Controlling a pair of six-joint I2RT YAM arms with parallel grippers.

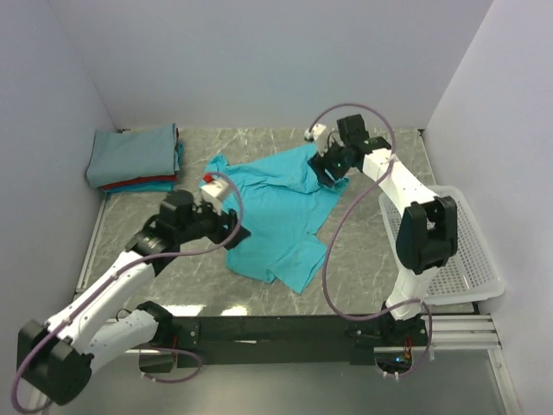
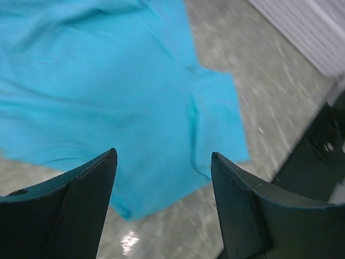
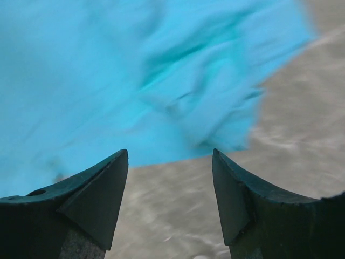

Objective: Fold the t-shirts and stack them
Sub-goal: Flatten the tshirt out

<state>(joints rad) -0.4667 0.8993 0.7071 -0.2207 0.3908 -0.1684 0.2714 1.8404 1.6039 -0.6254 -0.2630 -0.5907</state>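
A bright turquoise t-shirt [image 1: 281,207] lies spread and rumpled in the middle of the marble table. It also shows in the left wrist view [image 2: 108,91] and the right wrist view [image 3: 135,75]. A stack of folded t-shirts [image 1: 134,157], grey-blue on top with red and teal beneath, sits at the back left. My left gripper [image 1: 232,226] is open and empty above the shirt's left edge [image 2: 163,156]. My right gripper [image 1: 331,170] is open and empty above the shirt's far right edge [image 3: 170,154].
A white plastic mesh basket [image 1: 467,251] stands at the right edge of the table. Grey walls close the table at the back and sides. The right arm's cable [image 1: 333,251] loops over the shirt's right side.
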